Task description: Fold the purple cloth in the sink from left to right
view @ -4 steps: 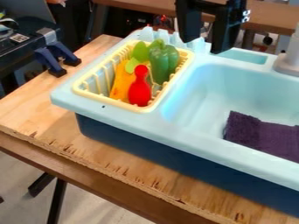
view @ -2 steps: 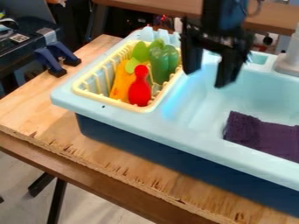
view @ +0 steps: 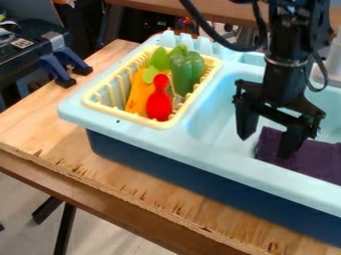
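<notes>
We see a dark purple cloth (view: 309, 162), a pale blue sink (view: 210, 112) with a navy base (view: 166, 167), a cream basket (view: 106, 107), a green pepper (view: 186, 72), a red pin-shaped toy (view: 159, 102), black fingers (view: 267, 145) and a tan, grain-streaked bench (view: 50, 117).

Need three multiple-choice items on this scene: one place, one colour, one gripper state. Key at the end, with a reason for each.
1. Where is the cloth?
A) in the rack
B) in the sink
C) on the table

2. What colour is the pin-shaped toy?
A) blue
B) white
C) red

3. What state is the gripper in?
A) open
B) shut on the cloth
C) shut on the pepper

Key:
1. B: the cloth lies inside the sink's basin.
2. C: the toy in the rack is red all over.
3. A: its two fingers stand wide apart with nothing gripped.
</notes>
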`<act>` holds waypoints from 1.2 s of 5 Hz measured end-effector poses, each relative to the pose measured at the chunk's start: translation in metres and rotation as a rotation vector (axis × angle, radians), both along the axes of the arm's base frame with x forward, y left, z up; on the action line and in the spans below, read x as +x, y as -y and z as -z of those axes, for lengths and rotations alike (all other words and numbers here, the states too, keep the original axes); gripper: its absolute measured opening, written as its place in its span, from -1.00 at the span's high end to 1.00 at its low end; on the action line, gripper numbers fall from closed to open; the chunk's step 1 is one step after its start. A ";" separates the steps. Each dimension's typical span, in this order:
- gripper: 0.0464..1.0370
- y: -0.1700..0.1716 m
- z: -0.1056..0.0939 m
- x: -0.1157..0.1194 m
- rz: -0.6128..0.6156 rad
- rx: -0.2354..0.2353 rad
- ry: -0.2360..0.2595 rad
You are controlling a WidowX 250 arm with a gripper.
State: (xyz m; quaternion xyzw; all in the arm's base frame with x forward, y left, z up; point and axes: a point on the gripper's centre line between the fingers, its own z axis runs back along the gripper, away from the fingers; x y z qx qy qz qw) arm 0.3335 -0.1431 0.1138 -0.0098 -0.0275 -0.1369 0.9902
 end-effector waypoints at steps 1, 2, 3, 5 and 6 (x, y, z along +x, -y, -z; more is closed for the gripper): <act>-0.90 0.009 0.019 0.004 -0.005 -0.016 -0.012; -0.90 0.015 0.026 0.004 -0.011 -0.031 -0.027; -0.90 0.017 0.028 0.003 -0.036 -0.036 -0.047; -0.90 0.018 0.040 0.010 -0.020 -0.005 -0.055; -0.90 0.019 0.039 0.023 0.004 0.016 -0.018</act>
